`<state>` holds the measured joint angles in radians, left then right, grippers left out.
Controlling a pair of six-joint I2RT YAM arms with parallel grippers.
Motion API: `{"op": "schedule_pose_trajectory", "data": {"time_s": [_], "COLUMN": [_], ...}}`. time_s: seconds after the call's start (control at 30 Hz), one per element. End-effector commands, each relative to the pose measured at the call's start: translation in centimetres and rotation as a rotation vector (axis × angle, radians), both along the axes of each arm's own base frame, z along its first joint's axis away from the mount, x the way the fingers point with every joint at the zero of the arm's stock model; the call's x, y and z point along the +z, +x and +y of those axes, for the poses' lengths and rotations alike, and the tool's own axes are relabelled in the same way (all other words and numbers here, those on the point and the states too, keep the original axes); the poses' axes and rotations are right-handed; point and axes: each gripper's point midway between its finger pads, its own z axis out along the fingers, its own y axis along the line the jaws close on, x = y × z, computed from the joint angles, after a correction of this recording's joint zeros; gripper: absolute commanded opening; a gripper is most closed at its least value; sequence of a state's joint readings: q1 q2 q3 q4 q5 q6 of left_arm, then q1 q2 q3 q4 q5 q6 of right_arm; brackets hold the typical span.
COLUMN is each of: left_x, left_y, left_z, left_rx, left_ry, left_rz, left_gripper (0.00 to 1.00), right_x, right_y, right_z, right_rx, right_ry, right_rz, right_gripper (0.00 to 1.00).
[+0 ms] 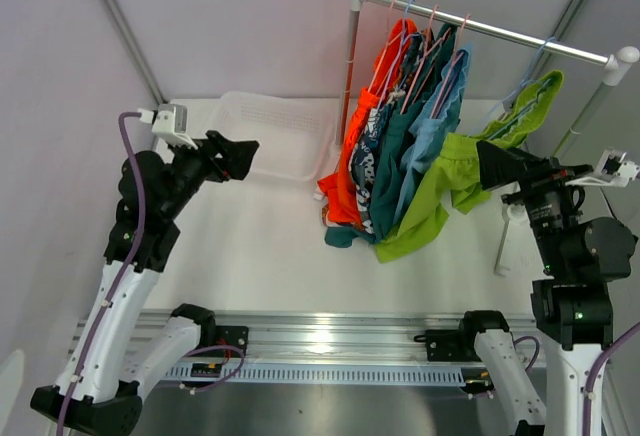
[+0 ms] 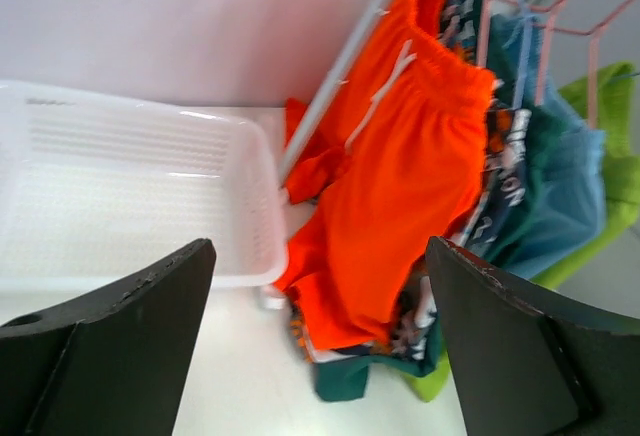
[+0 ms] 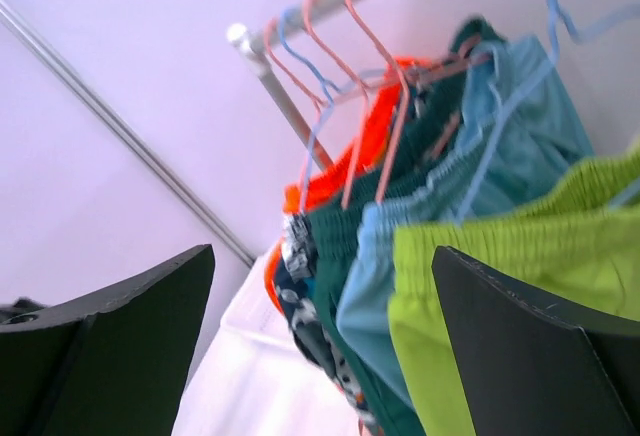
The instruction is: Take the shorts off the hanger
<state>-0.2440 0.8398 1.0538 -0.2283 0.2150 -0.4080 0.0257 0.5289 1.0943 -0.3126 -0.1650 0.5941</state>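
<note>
Five pairs of shorts hang on wire hangers from a metal rail [image 1: 480,28]: bright orange shorts [image 1: 352,171], printed shorts [image 1: 372,171], dark teal shorts [image 1: 395,171], light blue shorts [image 1: 432,131] and lime green shorts [image 1: 440,191]. My left gripper [image 1: 240,156] is open and empty, left of the rack, facing the orange shorts [image 2: 400,186]. My right gripper [image 1: 490,168] is open and empty, just right of the lime green shorts [image 3: 500,286], whose waistband lies near its right finger [image 3: 540,356].
A white plastic basket [image 1: 262,128] sits on the table behind and left of the rack, also in the left wrist view [image 2: 130,196]. The rack's white upright posts [image 1: 352,66] stand at both ends. Grey tent walls close in the back.
</note>
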Motion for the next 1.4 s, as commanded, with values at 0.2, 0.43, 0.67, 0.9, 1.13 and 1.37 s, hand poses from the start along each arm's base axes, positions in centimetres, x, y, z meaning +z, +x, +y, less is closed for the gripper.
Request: {"op": "schedule_pose_trajectory", "data": {"time_s": [0.2, 0.43, 0.67, 0.9, 1.13, 1.37], "left_x": [-8.6, -9.5, -9.2, -9.2, -9.0, -9.4], "left_y": [1.1, 0.7, 0.3, 0.1, -0.1, 0.0], "left_z": [4.5, 4.2, 4.2, 4.2, 3.7, 3.5], "left_rx": [0.231, 0.21, 0.208, 0.203, 0.173, 0.163], "left_ry": [0.197, 0.188, 0.18, 0.178, 0.17, 0.174], "left_rz": [0.186, 0.211, 0.204, 0.203, 0.197, 0.213], "left_gripper": [0.92, 0.91, 0.9, 0.9, 0.91, 0.91], "right_x": [4.0, 6.8, 6.0, 1.9, -2.0, -4.2], "right_y": [2.5, 5.8, 9.1, 12.0, 14.5, 16.7], "right_z": [-0.6, -2.5, -3.1, -5.0, -5.2, -4.8], "right_rx": [-0.049, -0.164, -0.201, -0.315, -0.352, -0.356], "right_ry": [-0.107, -0.146, -0.155, -0.105, -0.113, -0.12], "right_rz": [-0.095, -0.082, -0.047, 0.1, 0.198, 0.215], "right_gripper": [0.99, 0.99, 0.98, 0.94, 0.85, 0.61]}}
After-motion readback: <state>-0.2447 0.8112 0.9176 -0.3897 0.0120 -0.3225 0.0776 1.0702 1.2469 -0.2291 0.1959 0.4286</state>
